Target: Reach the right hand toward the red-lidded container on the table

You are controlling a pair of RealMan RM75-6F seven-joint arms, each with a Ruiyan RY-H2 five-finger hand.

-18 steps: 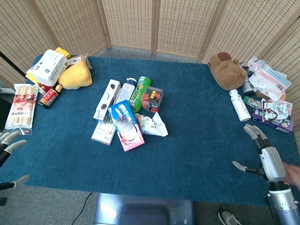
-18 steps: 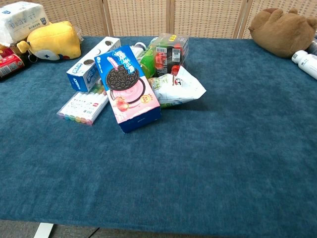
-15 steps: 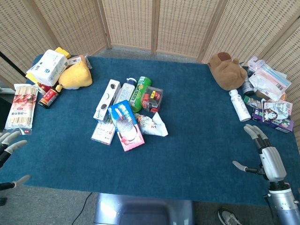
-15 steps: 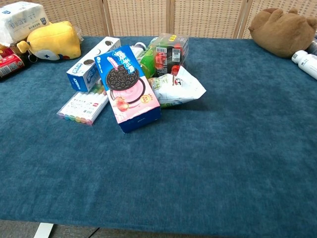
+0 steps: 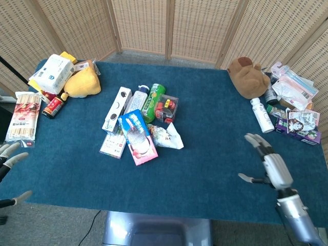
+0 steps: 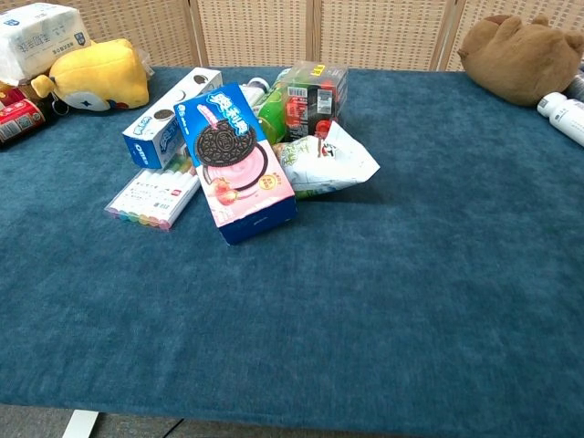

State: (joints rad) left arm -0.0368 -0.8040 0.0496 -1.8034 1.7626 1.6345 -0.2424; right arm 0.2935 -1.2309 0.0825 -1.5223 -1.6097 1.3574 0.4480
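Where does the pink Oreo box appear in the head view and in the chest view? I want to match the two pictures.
Head view: the pink Oreo box lies left of centre, at the near edge of the pile.
Chest view: the same box sits upper left of centre, leaning on the pile.
Shared landmark: the white crumpled snack bag touches its right side in both.

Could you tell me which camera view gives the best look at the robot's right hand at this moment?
The head view: the right hand shows whole above the blue table near its right front corner, fingers spread and holding nothing. The chest view does not show it at all, only the table and the items on it.
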